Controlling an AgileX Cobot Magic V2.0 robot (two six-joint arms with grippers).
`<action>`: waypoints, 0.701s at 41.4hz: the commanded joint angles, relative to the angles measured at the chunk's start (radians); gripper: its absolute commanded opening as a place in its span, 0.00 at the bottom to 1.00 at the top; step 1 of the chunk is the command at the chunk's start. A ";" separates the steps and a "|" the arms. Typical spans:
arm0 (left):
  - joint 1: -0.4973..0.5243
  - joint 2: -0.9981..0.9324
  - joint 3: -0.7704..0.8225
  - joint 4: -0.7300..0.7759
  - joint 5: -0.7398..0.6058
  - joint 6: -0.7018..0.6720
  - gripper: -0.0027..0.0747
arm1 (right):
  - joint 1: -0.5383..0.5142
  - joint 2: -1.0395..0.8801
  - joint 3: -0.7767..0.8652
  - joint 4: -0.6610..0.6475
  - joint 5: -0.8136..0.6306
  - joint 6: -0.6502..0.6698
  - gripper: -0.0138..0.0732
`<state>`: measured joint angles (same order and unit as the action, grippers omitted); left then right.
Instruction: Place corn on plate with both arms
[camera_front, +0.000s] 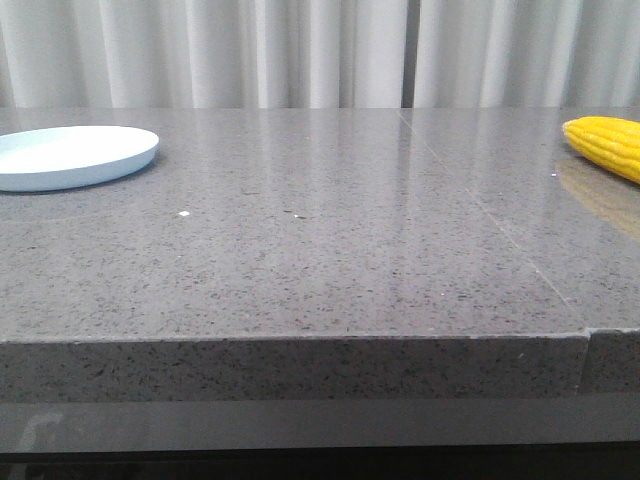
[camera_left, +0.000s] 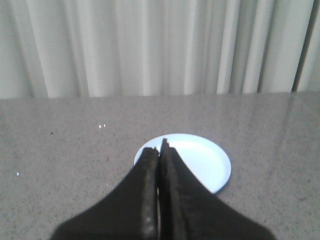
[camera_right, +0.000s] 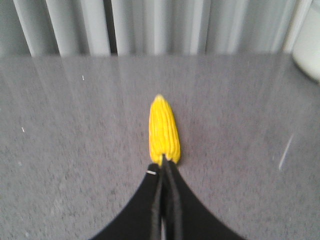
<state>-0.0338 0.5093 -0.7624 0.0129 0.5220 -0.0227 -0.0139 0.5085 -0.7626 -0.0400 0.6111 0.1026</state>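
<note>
The pale blue-white plate (camera_front: 70, 155) lies at the far left of the grey table in the front view. The yellow corn (camera_front: 608, 145) lies at the far right, partly cut off by the frame edge. Neither gripper shows in the front view. In the left wrist view my left gripper (camera_left: 161, 146) is shut and empty, its black tips in front of the plate (camera_left: 205, 160). In the right wrist view my right gripper (camera_right: 165, 164) is shut and empty, its tips at the near end of the corn (camera_right: 163, 130), which lies on the table pointing away.
The grey speckled table (camera_front: 320, 250) has a seam running to its front right. Its front edge (camera_front: 300, 340) is near the camera. White curtains (camera_front: 300, 50) hang behind. A pale object (camera_right: 309, 47) shows at the edge of the right wrist view.
</note>
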 joint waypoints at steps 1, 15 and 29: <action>-0.008 0.057 -0.032 -0.001 -0.032 0.002 0.01 | 0.003 0.057 -0.033 -0.021 -0.056 0.000 0.08; -0.008 0.201 -0.030 -0.001 0.004 0.002 0.01 | 0.003 0.179 -0.033 -0.021 -0.021 0.000 0.09; -0.008 0.271 -0.030 0.035 -0.009 0.003 0.31 | 0.003 0.236 -0.033 -0.021 -0.008 -0.012 0.86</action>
<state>-0.0338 0.7786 -0.7624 0.0255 0.5881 -0.0227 -0.0139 0.7307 -0.7626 -0.0439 0.6619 0.1008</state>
